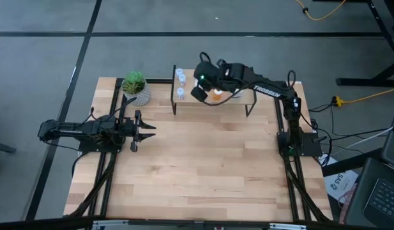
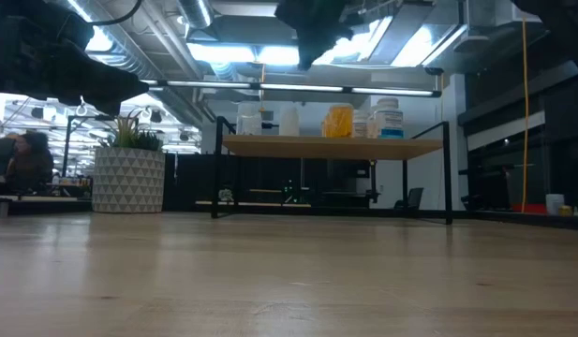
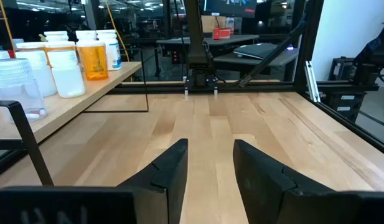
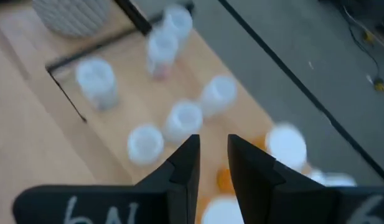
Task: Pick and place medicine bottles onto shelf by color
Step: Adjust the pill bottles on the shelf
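Note:
The shelf (image 1: 248, 96) stands on thin black legs at the table's far middle. Several medicine bottles stand on it: clear ones (image 4: 95, 81) at its left end, white ones (image 4: 184, 118) beside them, and orange ones with white caps (image 4: 285, 146) further right. In the low view they line the board (image 2: 335, 147). My right gripper (image 4: 213, 155) hovers above the shelf over the white and orange bottles; it points down, is narrowly open and holds nothing. My left gripper (image 3: 210, 162) is open and empty, well above the table's left side (image 1: 149, 128).
A green plant in a white patterned pot (image 1: 136, 88) stands at the far left, just left of the shelf. Bare wooden tabletop (image 1: 203, 166) spreads in front of the shelf, between the two arms. Black frame rails (image 1: 110, 185) run along both table sides.

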Controlling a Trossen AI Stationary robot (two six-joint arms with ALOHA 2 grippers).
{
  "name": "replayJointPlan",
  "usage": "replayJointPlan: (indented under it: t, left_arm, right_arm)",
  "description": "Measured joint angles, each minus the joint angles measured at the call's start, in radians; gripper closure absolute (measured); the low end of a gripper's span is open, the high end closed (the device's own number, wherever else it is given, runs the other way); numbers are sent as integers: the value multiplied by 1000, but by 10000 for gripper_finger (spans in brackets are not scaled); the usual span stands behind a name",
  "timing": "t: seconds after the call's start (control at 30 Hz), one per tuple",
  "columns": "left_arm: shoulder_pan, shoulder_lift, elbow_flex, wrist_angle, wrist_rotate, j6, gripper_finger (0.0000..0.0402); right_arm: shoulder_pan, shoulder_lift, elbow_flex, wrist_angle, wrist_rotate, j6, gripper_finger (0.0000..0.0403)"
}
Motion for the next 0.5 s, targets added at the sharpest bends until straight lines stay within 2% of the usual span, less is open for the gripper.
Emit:
replayJointPlan:
  t: [0.17,0.3,0.5]
  left_arm:
    - [0,0,0,0,0,0,280]
    - [0,0,0,0,0,0,280]
    - [0,0,0,0,0,0,280]
  right_arm:
    - [-69,0,0,232,-187,-250,318]
    - [-132,0,0,338,-323,-308,318]
    - [-157,-30,-2,273,-352,-307,318]
